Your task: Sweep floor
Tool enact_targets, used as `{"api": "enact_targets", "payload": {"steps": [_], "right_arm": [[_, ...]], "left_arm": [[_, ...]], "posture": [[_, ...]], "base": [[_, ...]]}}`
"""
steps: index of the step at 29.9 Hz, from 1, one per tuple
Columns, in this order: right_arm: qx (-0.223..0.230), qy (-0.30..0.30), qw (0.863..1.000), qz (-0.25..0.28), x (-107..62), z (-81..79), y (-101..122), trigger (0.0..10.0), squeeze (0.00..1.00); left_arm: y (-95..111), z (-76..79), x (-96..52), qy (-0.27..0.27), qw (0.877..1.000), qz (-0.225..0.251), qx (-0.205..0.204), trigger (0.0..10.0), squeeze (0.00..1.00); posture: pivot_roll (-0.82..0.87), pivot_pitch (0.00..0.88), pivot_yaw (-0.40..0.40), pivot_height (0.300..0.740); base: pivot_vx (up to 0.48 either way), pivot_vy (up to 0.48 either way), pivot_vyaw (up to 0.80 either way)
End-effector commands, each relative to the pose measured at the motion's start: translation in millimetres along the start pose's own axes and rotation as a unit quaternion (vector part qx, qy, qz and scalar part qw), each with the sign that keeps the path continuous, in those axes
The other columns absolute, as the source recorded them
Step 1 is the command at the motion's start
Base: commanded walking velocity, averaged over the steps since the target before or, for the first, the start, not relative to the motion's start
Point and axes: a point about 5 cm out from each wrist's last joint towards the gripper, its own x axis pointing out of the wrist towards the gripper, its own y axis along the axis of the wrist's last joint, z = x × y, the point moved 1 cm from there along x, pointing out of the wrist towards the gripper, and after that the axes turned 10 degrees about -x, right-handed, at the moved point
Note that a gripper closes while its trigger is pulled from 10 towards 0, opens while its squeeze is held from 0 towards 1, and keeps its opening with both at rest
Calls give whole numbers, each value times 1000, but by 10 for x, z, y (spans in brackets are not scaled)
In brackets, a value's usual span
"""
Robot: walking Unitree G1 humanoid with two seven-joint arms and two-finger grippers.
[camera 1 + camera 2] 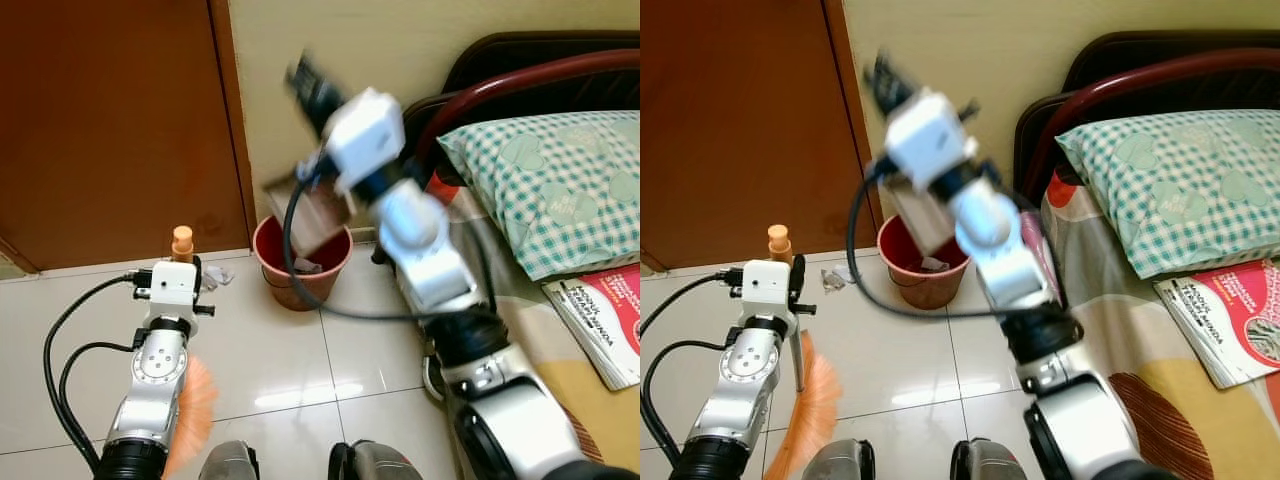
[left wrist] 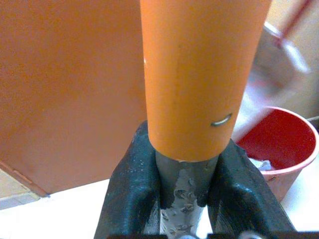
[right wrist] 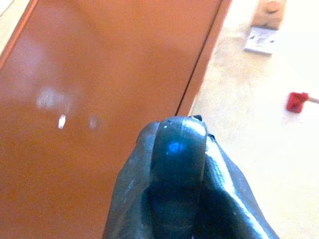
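fingers [image 2: 130,194] of the left gripper [image 2: 182,191] clamp the orange broom handle [image 2: 199,74], upright on the white tiled floor [image 1: 270,350] near the red plastic bucket [image 1: 300,265]. right gripper [image 3: 177,164], fingers closed on a dark handle, lifts a brown dustpan [image 1: 315,215] over that bucket.

The floor tiles [image 1: 290,370] are showing glossy, throwing back a pale glare near the lower middle. The door [image 1: 110,120] at upper left is looking like smooth brown wood with a dull sheen. The bucket [image 1: 300,285] is appearing as red plastic. The broom handle [image 2: 199,79] is reading as smooth orange plastic over a scuffed grey shaft. The pillow [image 1: 560,180] at right is wearing matt checked cloth, the magazine [image 1: 605,320] glossy paper.
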Motion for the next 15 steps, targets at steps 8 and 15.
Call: {"api": "enact_targets", "payload": {"steps": [8,15], "right_arm": [[133,-36,990,-15,48,38,106,10000,0],[200,-55,973,-102,-278,-17,-159,10000,0]], "left_arm": [[-50,11,-24,0,1000,-9,-2,10000,0],[-100,-42,-72,5,1000,-17,4,10000,0]], "posture": [[-8,71,-38,740],[-4,71,-39,740]], "base": [[0,0,0],[0,0,0]]}}
